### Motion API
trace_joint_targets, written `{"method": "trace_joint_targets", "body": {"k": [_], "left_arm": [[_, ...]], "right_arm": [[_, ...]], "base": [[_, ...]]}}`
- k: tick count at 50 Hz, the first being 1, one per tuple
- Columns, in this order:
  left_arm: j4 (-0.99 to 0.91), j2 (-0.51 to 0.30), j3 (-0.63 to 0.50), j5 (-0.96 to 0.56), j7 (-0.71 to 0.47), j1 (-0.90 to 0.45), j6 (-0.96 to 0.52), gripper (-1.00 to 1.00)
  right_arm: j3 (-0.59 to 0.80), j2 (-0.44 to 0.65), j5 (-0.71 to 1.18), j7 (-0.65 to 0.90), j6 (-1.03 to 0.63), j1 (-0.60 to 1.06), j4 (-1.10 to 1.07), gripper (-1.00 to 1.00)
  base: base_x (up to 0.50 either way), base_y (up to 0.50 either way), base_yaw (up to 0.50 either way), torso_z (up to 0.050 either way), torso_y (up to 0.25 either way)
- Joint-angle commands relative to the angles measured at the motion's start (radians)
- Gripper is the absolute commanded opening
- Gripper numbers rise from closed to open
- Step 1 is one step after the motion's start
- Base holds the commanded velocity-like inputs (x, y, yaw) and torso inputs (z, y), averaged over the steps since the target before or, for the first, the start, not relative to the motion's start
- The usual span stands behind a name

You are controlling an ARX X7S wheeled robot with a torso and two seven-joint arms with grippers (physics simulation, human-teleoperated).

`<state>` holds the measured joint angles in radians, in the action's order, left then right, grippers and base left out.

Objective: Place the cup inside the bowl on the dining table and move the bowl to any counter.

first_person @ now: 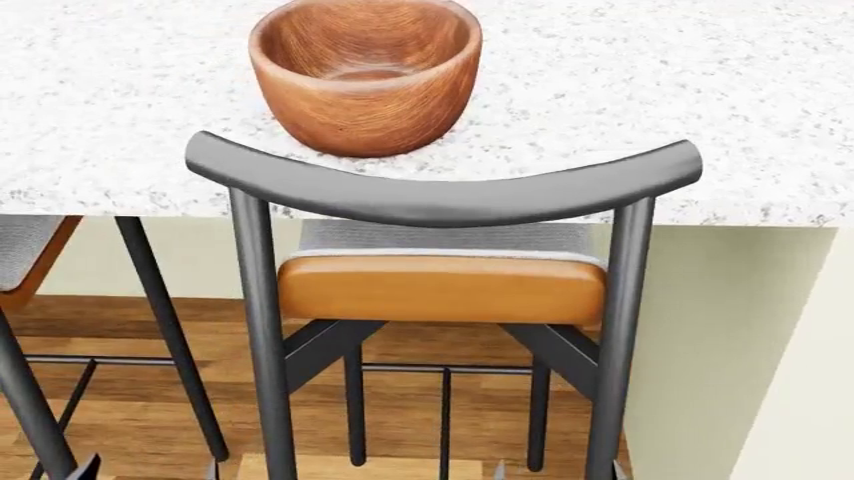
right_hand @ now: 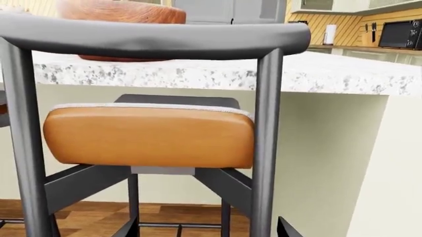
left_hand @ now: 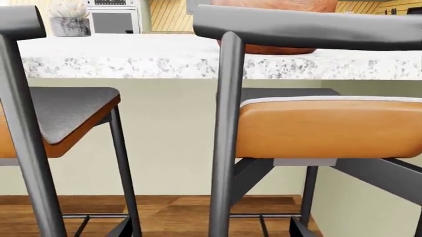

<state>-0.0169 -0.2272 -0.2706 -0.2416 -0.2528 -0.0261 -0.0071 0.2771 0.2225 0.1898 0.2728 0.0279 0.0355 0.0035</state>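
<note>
place: home kitchen | evidence: stone dining table (first_person: 694,90), stools (first_person: 441,280), probably appliances behind

- Your head view shows the bowl (first_person: 366,75) whole except the top edge of its rim, and the chair back (first_person: 441,190) crosses just below its base.
- In both wrist views the chair back hides most of the bowl.
- Only the pincers' tips appear, at the bottom edge of each view.

Head view looking steeply down over stool (first_person: 447,250) and bowl (first_person: 364,72), both wrist views low, level, close behind same stool (left_hand: 316,123) (right_hand: 151,133).
</note>
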Motion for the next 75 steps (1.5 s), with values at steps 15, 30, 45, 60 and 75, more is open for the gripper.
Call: {"method": "trace_joint_targets", "body": {"k": [15,30,45,60,75], "left_arm": [[-0.007,-0.015,-0.002,0.006,-0.011,0.012,0.063,1.00],[-0.012,-0.019,-0.017,0.006,-0.012,0.008,0.061,1.00],[-0.010,-0.020,-0.018,-0.018,-0.016,0.007,0.047,1.00],[-0.022,-0.024,-0.009,-0.054,-0.015,0.009,0.041,1.00],[-0.178,-0.054,-0.014,-0.033,-0.096,-0.006,-0.122,1.00]], "right_arm": [[0.017,0.011,-0.002,0.008,0.002,0.001,-0.007,1.00],[0.022,0.015,0.005,0.015,0.003,0.003,-0.004,1.00],[0.028,0.019,0.008,0.023,0.003,0.006,0.000,1.00],[0.035,0.023,0.016,0.024,0.010,0.007,0.003,1.00],[-0.010,0.079,0.049,0.075,-0.105,0.000,-0.200,1.00]], "base": [[0.00,0.00,0.00,0.047,0.000],[0.00,0.00,0.00,0.050,0.000],[0.00,0.00,0.00,0.043,0.000],[0.00,0.00,0.00,0.000,0.000],[0.00,0.00,0.00,0.000,0.000]]}}
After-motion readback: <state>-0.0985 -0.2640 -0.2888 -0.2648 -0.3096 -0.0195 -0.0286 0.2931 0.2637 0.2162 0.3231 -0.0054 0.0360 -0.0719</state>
